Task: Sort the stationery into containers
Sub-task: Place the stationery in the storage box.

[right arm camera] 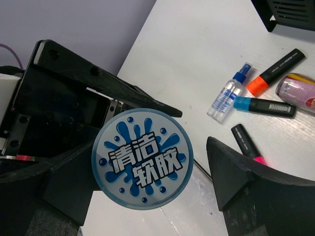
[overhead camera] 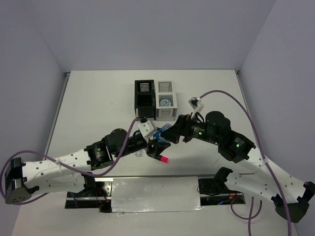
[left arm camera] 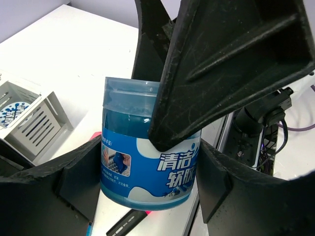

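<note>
Pink highlighter (overhead camera: 163, 158): nearest item to the arm bases. It lies flat on the table under the two wrists, and nothing is touching it.

Left gripper (left arm camera: 147, 196): clamped on the blue tub of cleaning gel, one finger on each side of its lower body. The tub is upright between them.

Tub position: mid-table, between the two wrists. I read it as lifted off the table, since a highlighter shows under its base in the left wrist view, but I cannot be sure.

Right gripper (right arm camera: 150, 167): open and straddling the same tub from the lid end. One finger is close against the rim. There is a visible gap between the other finger and the lid.

Step in hand: my judgement is a hand-over of the tub from left to right, on its way to a container.

Next move: I would bring the right jaws square onto the tub's body, confirm contact on both sides, and only then release the left. The tub is wide and smooth, so an off-centre pinch could let it twist out.

Loose stationery: spray bottle (right arm camera: 229, 93), orange highlighter (right arm camera: 275, 71), blue highlighter (right arm camera: 263, 105) and pink tube (right arm camera: 298, 91) lie close together on the table beyond the right gripper, all unsorted.

Containers: black organiser (overhead camera: 144, 88) and white organiser (overhead camera: 166, 87) stand side by side at the far middle of the table.

White organiser contents: a second blue tub of cleaning gel is already inside. I cannot tell which compartment would take this one.
</note>
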Tool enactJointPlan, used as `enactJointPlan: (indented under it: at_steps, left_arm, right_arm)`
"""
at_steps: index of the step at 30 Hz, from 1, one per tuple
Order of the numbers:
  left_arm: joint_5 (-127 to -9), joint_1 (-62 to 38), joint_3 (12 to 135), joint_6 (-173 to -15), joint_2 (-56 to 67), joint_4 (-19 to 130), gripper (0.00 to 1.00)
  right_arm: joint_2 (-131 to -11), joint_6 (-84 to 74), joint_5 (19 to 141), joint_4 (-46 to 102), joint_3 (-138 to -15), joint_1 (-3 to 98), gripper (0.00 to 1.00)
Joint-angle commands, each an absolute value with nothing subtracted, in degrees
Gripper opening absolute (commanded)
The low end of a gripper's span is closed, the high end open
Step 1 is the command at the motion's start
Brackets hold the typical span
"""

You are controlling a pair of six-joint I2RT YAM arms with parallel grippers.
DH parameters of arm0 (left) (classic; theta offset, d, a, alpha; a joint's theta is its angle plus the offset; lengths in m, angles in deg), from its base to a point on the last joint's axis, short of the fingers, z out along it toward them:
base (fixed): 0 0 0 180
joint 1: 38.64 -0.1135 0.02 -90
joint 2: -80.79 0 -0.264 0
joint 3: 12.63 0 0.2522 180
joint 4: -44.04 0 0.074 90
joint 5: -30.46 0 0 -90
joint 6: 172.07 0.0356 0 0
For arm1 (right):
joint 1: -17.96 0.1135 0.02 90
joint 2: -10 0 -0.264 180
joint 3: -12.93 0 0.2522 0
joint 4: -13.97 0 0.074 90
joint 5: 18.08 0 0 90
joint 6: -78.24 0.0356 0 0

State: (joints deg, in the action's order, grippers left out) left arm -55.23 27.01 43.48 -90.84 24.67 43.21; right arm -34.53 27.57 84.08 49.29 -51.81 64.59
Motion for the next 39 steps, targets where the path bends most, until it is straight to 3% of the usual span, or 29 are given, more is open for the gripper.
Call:
enactJointPlan:
  at_steps: [1,3,6,7,10,12,14,16,17,18,19,20,21,23,32,39]
  left_arm:
    - [-56.82,26.75,43.76,-90.07,25.24,37.06,0.00]
    - [-56.47,26.75,43.33,-90.15,25.59,36.97,0.00]
    - [-55.24,26.75,42.62,-90.24,26.03,36.97,0.00]
    - [-54.63,26.66,42.53,-90.24,26.21,36.97,0.00]
    - [-53.40,26.57,42.44,-90.15,26.21,36.79,0.00]
    - [-52.78,26.31,42.71,-90.33,26.21,36.71,0.00]
    - [-51.29,26.05,43.06,-90.68,25.95,36.70,0.00]
    - [-50.85,25.87,43.58,-90.77,25.68,36.79,0.03]
    - [-50.15,25.78,44.20,-90.86,25.68,36.88,0.09]
    - [-50.23,25.70,44.46,-90.86,25.33,37.23,0.24]
    - [-50.14,25.61,44.90,-90.94,25.16,37.41,0.36]
    - [-49.18,25.61,45.77,-91.21,24.89,37.93,0.57]
    - [-48.13,25.61,46.39,-91.64,24.45,39.33,0.99]
    - [-44.72,25.70,49.02,-92.87,23.84,41.88,0.99]
    - [-28.18,25.43,59.40,-101.75,25.06,72.80,0.99]
    - [-10.60,24.99,67.75,-123.69,28.67,105.75,0.99]
  right_arm:
    - [-34.21,26.73,81.85,47.77,-53.38,65.07,0.91]
    - [-33.95,26.73,81.94,47.77,-53.56,65.16,0.90]
    - [-32.72,26.82,82.02,47.68,-53.39,65.07,0.79]
    - [-32.45,26.91,82.28,47.68,-53.30,64.98,0.71]
    - [-32.19,27.26,84.21,46.89,-53.04,65.07,0.58]
    - [-32.36,27.70,85.97,45.58,-52.51,65.07,0.52]
    - [-32.80,27.88,86.85,45.22,-52.33,65.07,0.51]
    - [-33.50,27.70,87.21,44.78,-52.24,65.07,0.41]
    - [-33.77,27.70,87.38,44.69,-52.16,65.07,0.34]
    - [-34.03,27.70,87.56,44.08,-51.90,65.07,0.17]
    - [-34.29,27.70,87.47,43.64,-51.72,65.16,0.09]
    - [-34.47,27.53,87.04,43.29,-51.63,65.07,0.07]
    - [-34.73,27.09,86.77,42.50,-51.54,65.07,0.05]
    - [-36.22,25.07,83.02,43.80,-52.15,65.07,0.00]
    - [-46.15,15.14,72.00,47.50,-63.83,57.36,0.00]
    - [-60.98,4.18,65.94,42.07,-69.82,52.59,0.00]
